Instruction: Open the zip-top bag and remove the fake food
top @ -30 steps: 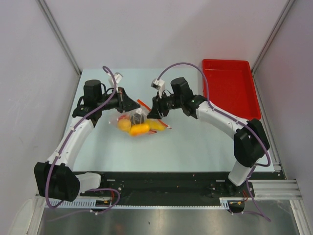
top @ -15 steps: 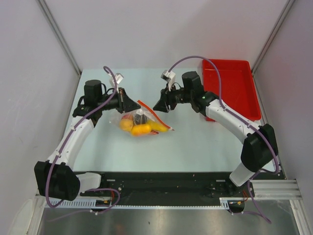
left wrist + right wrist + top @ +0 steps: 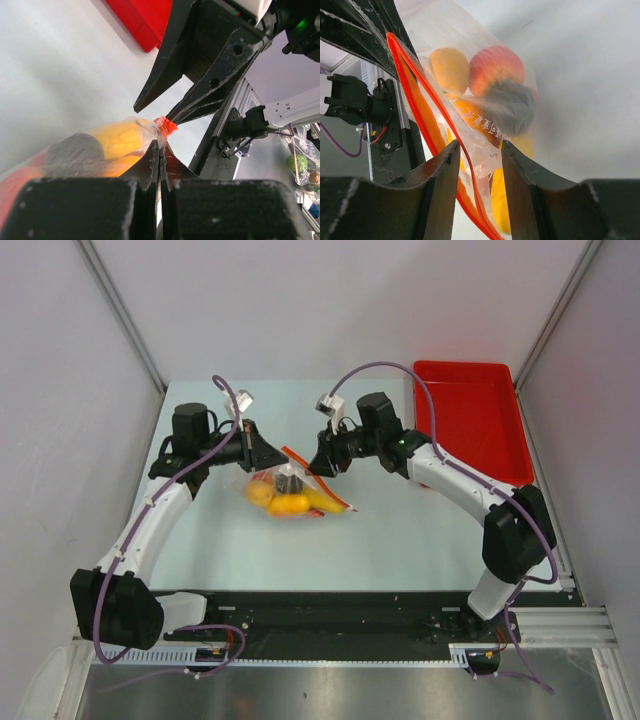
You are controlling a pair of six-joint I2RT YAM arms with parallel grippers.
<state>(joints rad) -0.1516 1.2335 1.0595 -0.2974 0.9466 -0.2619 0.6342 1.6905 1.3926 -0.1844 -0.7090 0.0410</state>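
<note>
Zip-top bag [image 3: 300,490] mid-table [image 3: 400,530], fake food [image 3: 287,505] inside. Left gripper [image 3: 275,458] at bag's left, bag edge pinched between fingers. Right gripper [image 3: 318,465] at bag's right, bag edge in gap between fingers. Tray [image 3: 470,430] far right, well apart.

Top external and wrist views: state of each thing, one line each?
zip-top bag, pinched at its zip corner; seal unclear.
fake food, inside the bag.
left gripper, fingers shut on the bag's corner.
right gripper, fingers open, straddling the bag's zip edge.
red tray, empty.
</note>
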